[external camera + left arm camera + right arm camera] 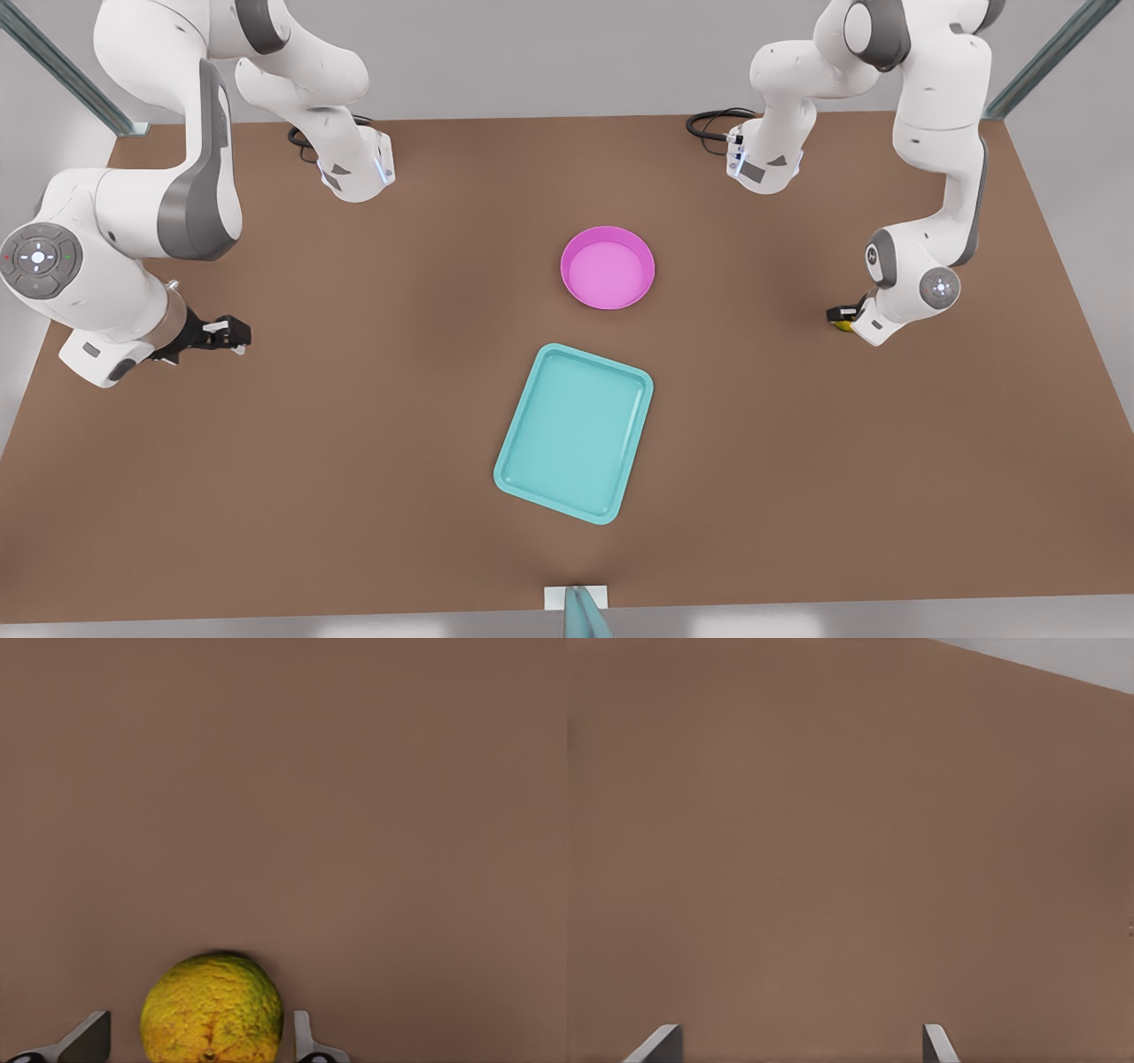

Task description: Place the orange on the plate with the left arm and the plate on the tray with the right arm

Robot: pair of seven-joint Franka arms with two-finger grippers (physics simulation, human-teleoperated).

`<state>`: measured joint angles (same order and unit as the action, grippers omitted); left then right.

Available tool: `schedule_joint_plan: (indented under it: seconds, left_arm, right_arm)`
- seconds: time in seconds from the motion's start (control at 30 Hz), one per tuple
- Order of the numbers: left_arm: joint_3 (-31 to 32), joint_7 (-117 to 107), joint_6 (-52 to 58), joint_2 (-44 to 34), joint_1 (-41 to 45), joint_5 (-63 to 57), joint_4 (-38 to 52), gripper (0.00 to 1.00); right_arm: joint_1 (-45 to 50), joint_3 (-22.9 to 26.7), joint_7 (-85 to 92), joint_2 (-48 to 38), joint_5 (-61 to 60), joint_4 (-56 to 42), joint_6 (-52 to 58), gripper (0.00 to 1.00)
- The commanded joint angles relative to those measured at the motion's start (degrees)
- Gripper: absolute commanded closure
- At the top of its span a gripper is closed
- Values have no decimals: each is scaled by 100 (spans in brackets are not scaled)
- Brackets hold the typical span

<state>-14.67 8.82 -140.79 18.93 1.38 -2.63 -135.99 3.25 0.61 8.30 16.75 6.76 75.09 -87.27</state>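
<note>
Both arms are glossy white with grey joint sections, round grey end caps and black cable loops near their bases on the counter [354,461]; each ends in a small black claw.

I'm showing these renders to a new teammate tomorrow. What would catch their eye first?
The bright pink plate sits mid-table, apart from the teal tray lying nearer the camera; both are empty. At the front view's right, the left claw is down at the table with its open fingers either side of the bumpy orange. The right claw waits open at the front view's left.
</note>
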Motion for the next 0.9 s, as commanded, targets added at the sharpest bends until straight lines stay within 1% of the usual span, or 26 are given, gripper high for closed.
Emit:
schedule_joint_plan:
  seconds: [0.0, 0.33, 0.37, 0.4, 0.43, 0.57, 0.6, 0.67, 0.73, 0.77, 0.83, 0.87]
  left_arm:
    - [-1, 304, -142, 40, -6, -10, 2, 0]
    - [8, 304, -133, 216, -6, 34, -16, 0]
    - [8, 304, -133, 243, -15, 43, -16, 12]
    - [8, 304, -133, 243, -6, 34, -16, 28]
    - [8, 296, -133, 242, -15, 34, -7, 34]
    - [8, 296, -107, 234, -6, 43, -7, 34]
    - [8, 296, -107, 225, -6, 34, -7, 36]
    - [52, 199, 113, -109, -6, 43, 19, 36]
    - [96, 23, 60, -197, 81, 52, 37, 36]
    - [368, -21, 60, -188, 90, 201, 37, 35]
    - [1510, -1065, 104, -267, 161, 342, 63, 34]
    - [2213, -1909, 139, -346, 213, 342, 160, 34]
  right_arm:
    - [0, 1, 14, -5, 1, -3, 8, 0]
    - [0, 1, 14, -5, 10, -3, 8, 0]
    - [0, 1, 14, -5, 10, -3, 8, 0]
    - [0, 1, 14, -14, 1, -3, 8, 0]
    - [0, 1, 14, -14, 1, -3, 8, 0]
    - [0, 1, 14, -5, 10, -3, 8, 0]
    - [0, 1, 14, -5, 10, -3, 8, 0]
    - [0, 1, 14, -5, 10, -3, 8, 0]
    - [0, 1, 14, -5, 10, -3, 8, 0]
    - [0, 1, 14, -5, 10, -3, 8, 0]
    - [0, 1, 14, -5, 10, -3, 8, 0]
    - [0, 1, 14, -14, 10, -3, 8, 0]
